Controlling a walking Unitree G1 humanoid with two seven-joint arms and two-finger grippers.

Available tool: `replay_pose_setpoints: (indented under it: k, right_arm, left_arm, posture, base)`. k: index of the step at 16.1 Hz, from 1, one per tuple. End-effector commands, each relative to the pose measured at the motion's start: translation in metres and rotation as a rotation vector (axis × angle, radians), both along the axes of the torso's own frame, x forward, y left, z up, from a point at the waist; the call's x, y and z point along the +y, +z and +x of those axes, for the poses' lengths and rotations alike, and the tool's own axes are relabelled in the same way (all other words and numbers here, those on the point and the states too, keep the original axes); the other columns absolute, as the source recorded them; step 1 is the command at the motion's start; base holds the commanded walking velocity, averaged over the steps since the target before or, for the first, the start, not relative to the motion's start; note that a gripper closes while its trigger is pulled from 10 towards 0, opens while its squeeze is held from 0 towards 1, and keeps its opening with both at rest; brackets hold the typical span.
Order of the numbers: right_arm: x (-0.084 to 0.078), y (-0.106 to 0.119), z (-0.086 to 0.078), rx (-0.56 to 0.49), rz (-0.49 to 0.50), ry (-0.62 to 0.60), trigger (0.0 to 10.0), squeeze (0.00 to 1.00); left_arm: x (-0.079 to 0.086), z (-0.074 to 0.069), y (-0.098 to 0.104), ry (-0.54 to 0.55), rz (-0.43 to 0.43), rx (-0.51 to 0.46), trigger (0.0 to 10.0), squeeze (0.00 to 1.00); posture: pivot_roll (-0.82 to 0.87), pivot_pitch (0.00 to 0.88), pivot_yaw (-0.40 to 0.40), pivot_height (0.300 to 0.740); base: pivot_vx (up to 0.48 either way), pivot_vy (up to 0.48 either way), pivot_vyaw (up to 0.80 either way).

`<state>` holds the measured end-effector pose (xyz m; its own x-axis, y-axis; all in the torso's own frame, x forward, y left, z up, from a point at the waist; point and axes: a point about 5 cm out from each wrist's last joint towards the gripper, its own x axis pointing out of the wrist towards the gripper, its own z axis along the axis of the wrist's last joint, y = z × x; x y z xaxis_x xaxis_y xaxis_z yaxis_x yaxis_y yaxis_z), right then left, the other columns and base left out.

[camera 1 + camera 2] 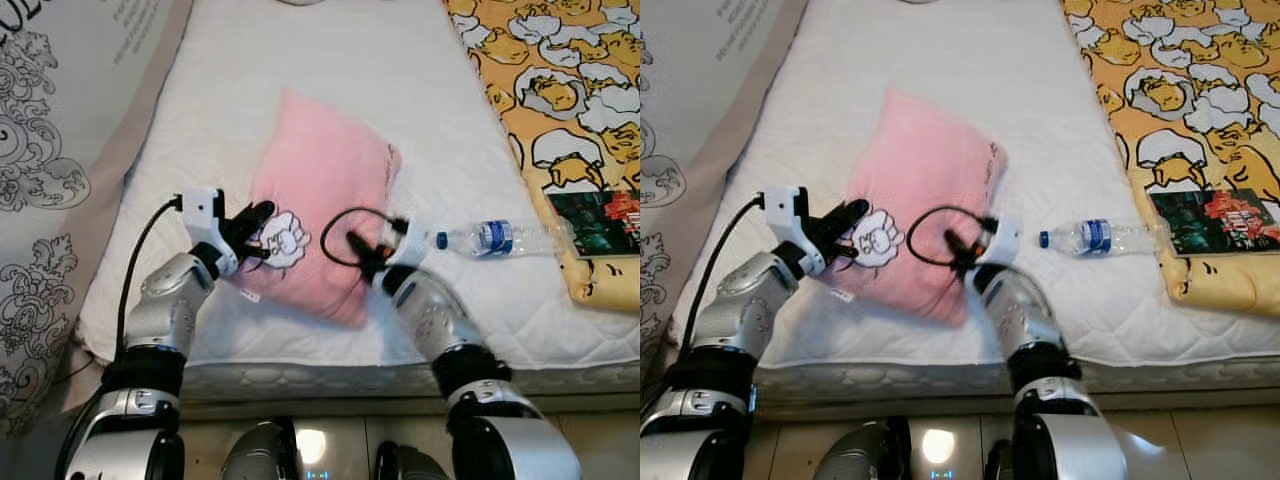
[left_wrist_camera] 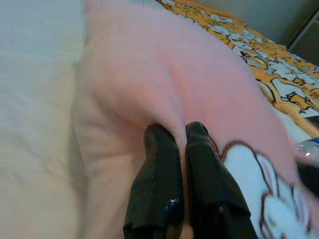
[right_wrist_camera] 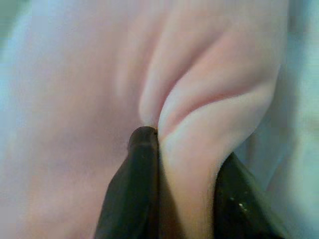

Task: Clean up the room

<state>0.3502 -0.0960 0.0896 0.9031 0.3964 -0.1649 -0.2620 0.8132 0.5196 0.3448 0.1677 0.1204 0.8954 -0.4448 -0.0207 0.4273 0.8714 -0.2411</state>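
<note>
A pink pillow (image 1: pixel 318 190) with a white cartoon patch lies tilted on the white mattress (image 1: pixel 350 60). My left gripper (image 1: pixel 258 222) is shut on the pillow's left edge, pinching a fold of its fabric (image 2: pixel 164 119). On the lower right side of the pillow my right gripper (image 1: pixel 357 247) is shut on a thick fold (image 3: pixel 184 144). A clear plastic water bottle (image 1: pixel 495 238) with a blue cap and label lies on its side just right of the right wrist.
A yellow cartoon-print blanket (image 1: pixel 560 80) covers the right of the bed, with a dark booklet (image 1: pixel 597 222) on it. A patterned grey-white headboard or cushion (image 1: pixel 50 180) stands at the left. The mattress's front edge (image 1: pixel 330 378) runs just above my torso.
</note>
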Motion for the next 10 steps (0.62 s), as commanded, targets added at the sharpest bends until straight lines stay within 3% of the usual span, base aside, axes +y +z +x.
replay_pose_setpoints:
  k: [1,3,4,8,10]
  right_arm:
    - [-0.007,0.016,0.006,-0.074,-0.024,-0.014,0.0,0.26]
    - [-0.014,0.026,0.009,-0.091,-0.004,-0.029,0.0,0.26]
    - [-0.018,0.032,0.01,-0.106,0.04,-0.05,0.0,0.51]
    - [-0.016,0.058,0.015,-0.219,-0.068,-0.046,0.0,0.51]
    - [-0.014,0.053,0.01,-0.226,-0.118,-0.044,0.0,0.54]
  left_arm:
    - [-0.004,0.003,0.005,-0.01,0.018,-0.02,0.0,0.0]
    - [-0.006,0.004,0.007,-0.016,0.02,-0.033,0.0,0.0]
    - [-0.003,0.004,0.008,-0.006,0.009,-0.036,0.0,0.0]
    - [0.008,0.01,0.021,0.054,0.031,-0.085,0.0,0.0]
    - [0.016,0.012,0.03,0.079,0.063,-0.126,0.0,0.0]
  posture:
    - [-0.01,0.073,0.031,0.74]
    - [-0.01,0.072,0.027,0.74]
    - [-0.01,0.073,0.025,0.74]
    - [0.0,0.069,0.018,0.74]
    - [0.01,0.069,0.015,0.74]
  base:
    - [0.0,0.0,0.0]
    - [0.0,0.0,0.0]
    - [0.0,0.0,0.0]
    - [0.0,0.0,0.0]
    - [0.0,0.48,0.32]
